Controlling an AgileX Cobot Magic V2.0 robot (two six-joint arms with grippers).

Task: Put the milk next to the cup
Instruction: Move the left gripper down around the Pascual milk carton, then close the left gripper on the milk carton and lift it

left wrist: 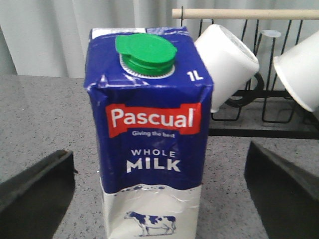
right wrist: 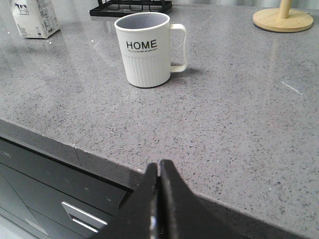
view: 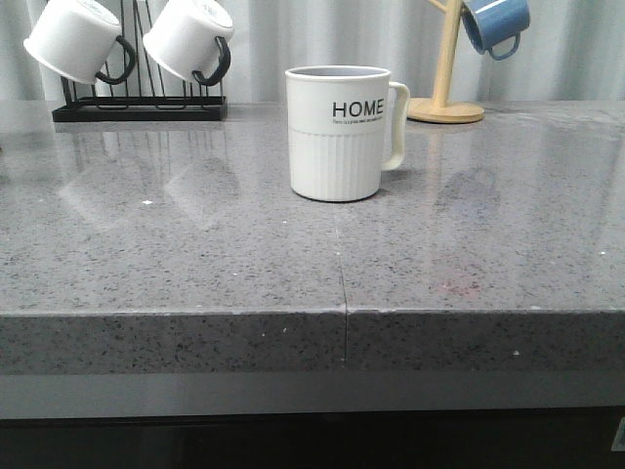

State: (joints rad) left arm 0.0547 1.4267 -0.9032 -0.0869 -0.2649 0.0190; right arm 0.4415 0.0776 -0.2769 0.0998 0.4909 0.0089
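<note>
The milk (left wrist: pixel 152 144) is a white carton with a dark blue top, a green cap and a small cow picture, standing upright on the grey counter. My left gripper (left wrist: pixel 157 152) is open, one dark finger on each side of the carton, with a gap to both. The cup (view: pixel 339 132), a cream ribbed mug reading "HOME", stands mid-counter with its handle to the right. In the right wrist view the milk (right wrist: pixel 34 17) stands well apart from the cup (right wrist: pixel 148 50). My right gripper (right wrist: pixel 159 167) is shut on nothing, over the counter's front edge. Neither gripper nor the milk shows in the front view.
A black rack (view: pixel 137 106) with two white black-handled mugs (view: pixel 73 39) stands at the back left, just behind the milk. A wooden stand (view: pixel 446 98) with a blue mug (view: pixel 496 24) is at the back right. Dark drawer fronts (right wrist: pixel 45 189) lie below the counter edge.
</note>
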